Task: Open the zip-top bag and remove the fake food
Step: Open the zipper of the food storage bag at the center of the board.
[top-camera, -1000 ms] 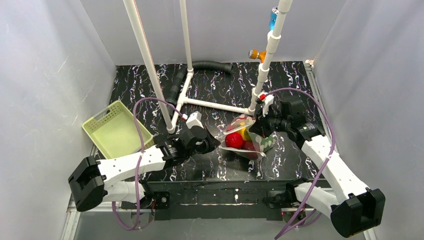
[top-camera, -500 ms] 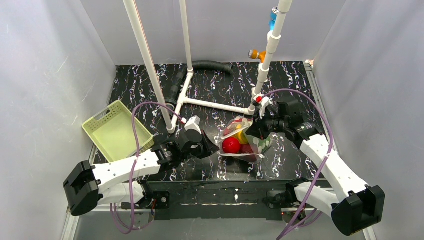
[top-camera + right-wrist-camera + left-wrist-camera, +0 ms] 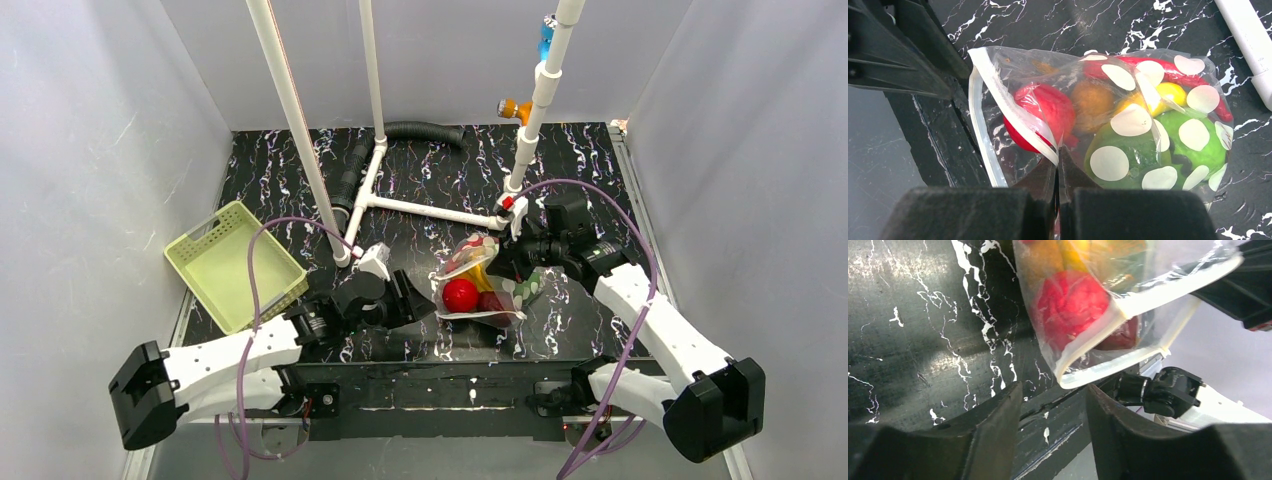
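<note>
Right jaws pinching rim of open zip-top bag (image 3: 487, 285), fake food (image 3: 1045, 112) inside, left jaws spread, empty, at bag's 9 o'clock, black worktop (image 3: 450, 175)

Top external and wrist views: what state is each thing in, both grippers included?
zip-top bag: lying on the table, mouth open, one lip pinched.
fake food: inside the bag, none out.
right gripper: shut on the bag's lip.
left gripper: open, holding nothing, just short of the bag's mouth.
green basket: open side up at the table's left edge, no food in it.
</note>
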You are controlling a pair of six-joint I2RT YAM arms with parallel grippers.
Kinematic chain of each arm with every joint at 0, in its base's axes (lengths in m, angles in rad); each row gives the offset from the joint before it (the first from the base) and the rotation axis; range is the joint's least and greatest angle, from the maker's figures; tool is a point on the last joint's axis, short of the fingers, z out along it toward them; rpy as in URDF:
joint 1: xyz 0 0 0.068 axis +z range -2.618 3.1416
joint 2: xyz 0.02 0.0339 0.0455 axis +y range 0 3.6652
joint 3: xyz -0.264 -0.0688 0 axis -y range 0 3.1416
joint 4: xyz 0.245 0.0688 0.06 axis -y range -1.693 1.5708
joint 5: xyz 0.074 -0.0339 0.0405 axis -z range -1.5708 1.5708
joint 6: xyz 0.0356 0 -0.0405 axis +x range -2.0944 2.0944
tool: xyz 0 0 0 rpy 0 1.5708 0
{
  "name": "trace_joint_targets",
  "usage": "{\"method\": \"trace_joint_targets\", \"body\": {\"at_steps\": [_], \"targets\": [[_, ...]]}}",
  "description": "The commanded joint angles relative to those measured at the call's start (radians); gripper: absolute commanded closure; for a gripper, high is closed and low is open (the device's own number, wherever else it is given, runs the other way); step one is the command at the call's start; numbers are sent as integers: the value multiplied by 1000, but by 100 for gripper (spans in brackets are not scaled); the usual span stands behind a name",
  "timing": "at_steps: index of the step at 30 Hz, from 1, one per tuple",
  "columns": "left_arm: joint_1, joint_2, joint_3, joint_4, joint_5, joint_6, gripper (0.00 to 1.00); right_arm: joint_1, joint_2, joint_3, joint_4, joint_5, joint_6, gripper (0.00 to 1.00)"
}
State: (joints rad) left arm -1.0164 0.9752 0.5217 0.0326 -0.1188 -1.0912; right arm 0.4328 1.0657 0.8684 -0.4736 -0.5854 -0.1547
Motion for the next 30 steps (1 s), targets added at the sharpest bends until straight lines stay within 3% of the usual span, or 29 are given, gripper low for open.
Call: {"method": "trace_joint_targets", "body": {"at_steps": [1,7,15,24,30], "targets": [[6,-98,-20,7,-13,43,48,7,5,12,13,-10,-8,99],[5,-199,-58,22,-2,98,33,11,7,11,15,-11,-8,99],[6,-312,-154,270,58,179,2,11,7,11,15,-8,-10,99],[6,-300,-224,485,88,163,2,11,2,9,13,-10,-13,99],[6,-182,-13,216,166,268,2,12,6,9,13,-8,-14,99]]}}
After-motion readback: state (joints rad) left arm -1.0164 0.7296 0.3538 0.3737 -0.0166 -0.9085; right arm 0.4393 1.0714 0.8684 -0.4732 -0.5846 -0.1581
